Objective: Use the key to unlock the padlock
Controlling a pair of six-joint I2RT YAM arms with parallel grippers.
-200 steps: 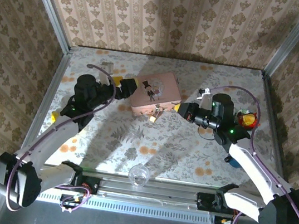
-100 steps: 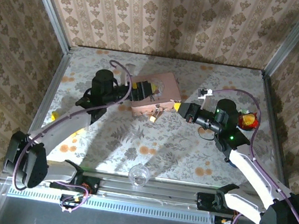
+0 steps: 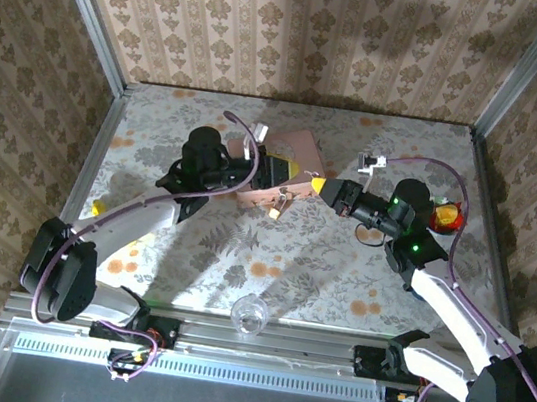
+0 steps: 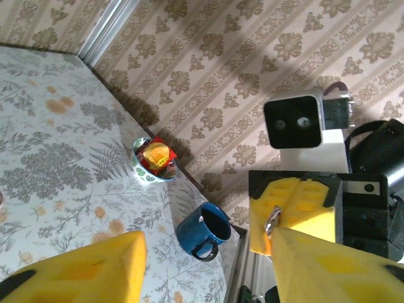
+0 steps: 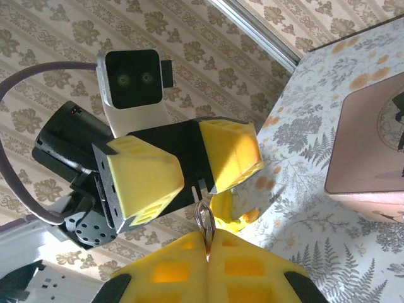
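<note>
Key [image 5: 204, 218] between clamped right fingers [image 5: 168, 271]

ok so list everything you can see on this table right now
rectangular pink box: 1, pink, far middle of the table
small brass padlock: 1, gold, by the box's near edge, detail unclear
thin metal key: 1, silvery grey, pinched in the right hand
patterned bowl: 1, red and yellow contents, right side
glazed mug: 1, blue, near the bowl
clear drinking glass: 1, colourless, near edge between the arm bases
small yellow object: 1, yellow, left edge
left hand: 1, yellow fingers, open, over the box
right hand: 1, yellow fingers, shut on the key
</note>
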